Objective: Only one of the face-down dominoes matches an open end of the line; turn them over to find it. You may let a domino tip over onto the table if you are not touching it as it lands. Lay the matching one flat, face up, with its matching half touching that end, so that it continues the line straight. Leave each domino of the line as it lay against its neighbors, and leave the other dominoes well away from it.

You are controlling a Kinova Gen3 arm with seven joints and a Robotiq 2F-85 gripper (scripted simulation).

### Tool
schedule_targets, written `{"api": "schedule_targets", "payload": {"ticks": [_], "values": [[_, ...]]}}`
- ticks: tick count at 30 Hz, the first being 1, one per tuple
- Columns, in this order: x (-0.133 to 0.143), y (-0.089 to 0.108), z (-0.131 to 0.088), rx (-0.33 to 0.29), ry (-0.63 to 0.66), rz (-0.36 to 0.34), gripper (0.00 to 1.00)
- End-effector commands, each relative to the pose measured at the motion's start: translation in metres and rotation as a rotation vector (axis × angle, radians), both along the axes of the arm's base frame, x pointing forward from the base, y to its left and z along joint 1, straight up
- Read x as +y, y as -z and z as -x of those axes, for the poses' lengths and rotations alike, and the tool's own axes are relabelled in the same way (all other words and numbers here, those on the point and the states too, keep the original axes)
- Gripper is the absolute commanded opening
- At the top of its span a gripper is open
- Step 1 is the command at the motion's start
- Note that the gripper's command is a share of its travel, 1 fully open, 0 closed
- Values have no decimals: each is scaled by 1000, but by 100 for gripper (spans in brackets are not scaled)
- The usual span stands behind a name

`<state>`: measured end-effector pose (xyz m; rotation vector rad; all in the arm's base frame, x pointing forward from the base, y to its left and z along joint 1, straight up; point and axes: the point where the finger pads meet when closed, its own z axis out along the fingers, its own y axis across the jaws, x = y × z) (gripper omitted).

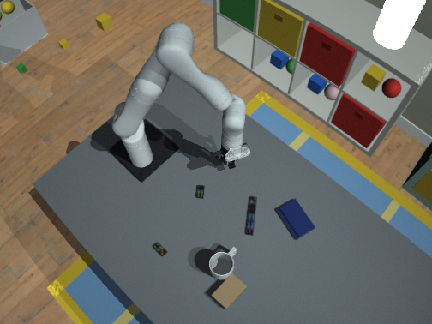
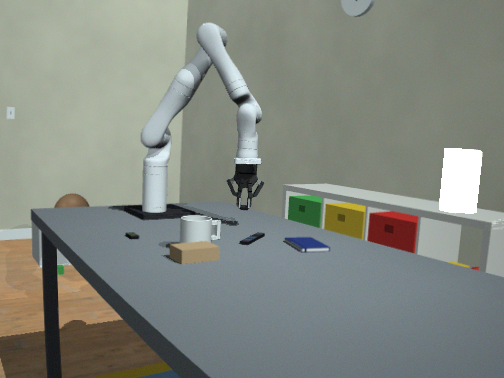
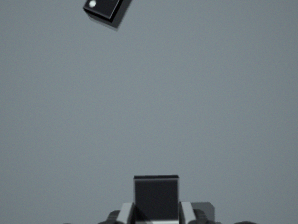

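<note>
Gripper (image 1: 231, 162) (image 2: 244, 204) (image 3: 157, 212) apparently clamped on a dark domino (image 1: 231, 165) (image 2: 244, 206) (image 3: 156, 196), above the table (image 1: 184, 223) (image 2: 300, 295) (image 3: 150, 110); its value cannot be told. In the wrist view, the domino line (image 1: 251, 215) (image 2: 252, 238) (image 3: 106, 7) lies ahead-left, its long axis slanted; if this domino matches, a wrist turn is probably needed before laying.

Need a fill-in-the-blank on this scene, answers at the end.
The gripper holds a ____.
The book is ____.
A white ____ stands beside the tan block.
The line of dominoes lies between that ____ and the book.

Missing words: domino; blue; mug; mug
</note>
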<state>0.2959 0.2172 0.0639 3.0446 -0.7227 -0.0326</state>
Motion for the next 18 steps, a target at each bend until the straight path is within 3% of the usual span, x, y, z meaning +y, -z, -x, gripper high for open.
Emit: {"api": "schedule_targets", "payload": {"ticks": [1, 8, 18], "values": [[4, -20, -6, -20, -8, -11, 29], [3, -50, -3, -16, -6, -9, 29], [2, -56, -3, -15, -5, -9, 29]]}}
